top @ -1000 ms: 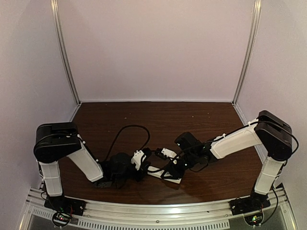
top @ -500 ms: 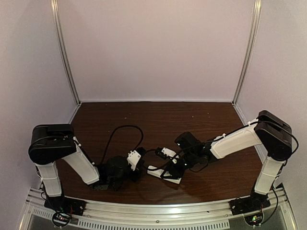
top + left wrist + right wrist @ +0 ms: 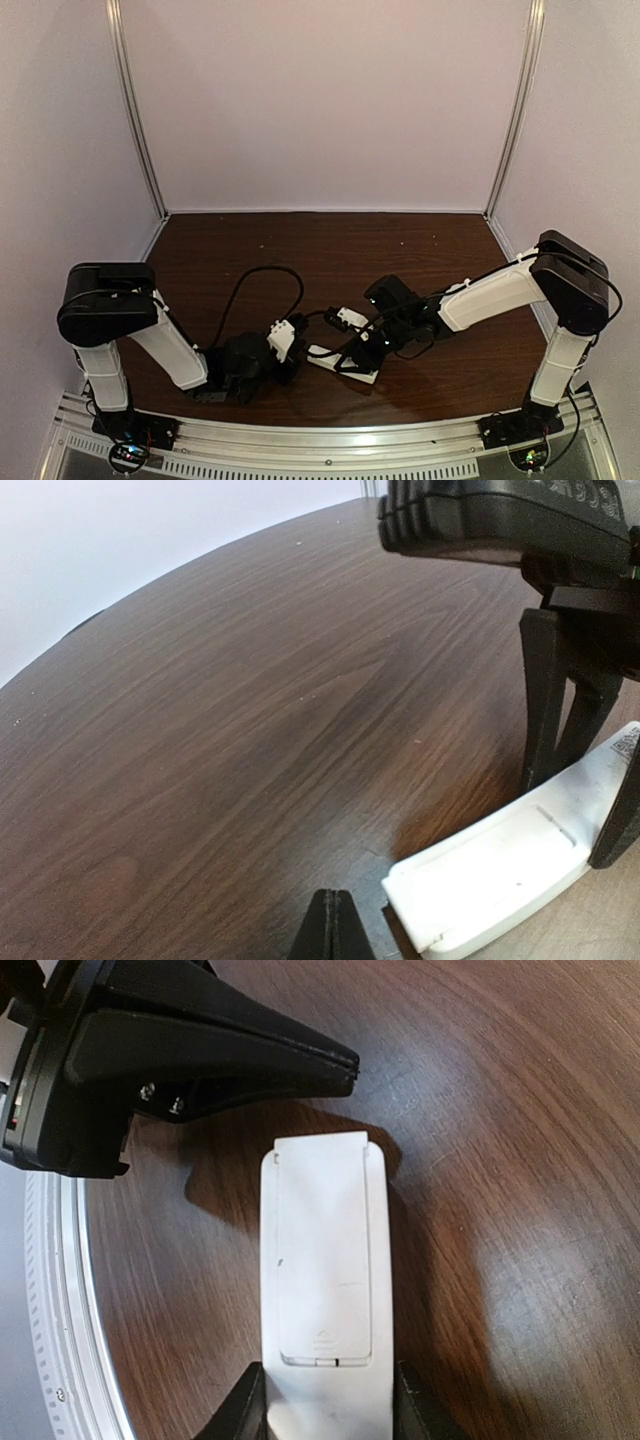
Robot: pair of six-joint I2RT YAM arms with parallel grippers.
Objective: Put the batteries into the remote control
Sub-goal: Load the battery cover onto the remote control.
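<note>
The remote control [image 3: 322, 1270] is a slim white bar lying on the dark wooden table, back side up, with its flat cover panel [image 3: 320, 1260] closed on it. My right gripper [image 3: 325, 1400] is shut on its sides near one end; the top view shows the same hold on the remote control [image 3: 345, 363]. My left gripper [image 3: 334, 898] is shut with nothing in it, its tip just above the wood just off the remote control's [image 3: 500, 875] free end, apart from it. The left gripper [image 3: 345, 1063] shows as a black wedge beyond that end. The batteries are out of view.
A black cable [image 3: 262, 275] loops over the table behind the left wrist. The metal rail [image 3: 330, 440] runs along the near edge, close to the remote. Pale walls close in the back and both sides.
My left arm has drawn back to the left and toward the near edge, away from the remote's end. The right arm and the remote have not moved.
</note>
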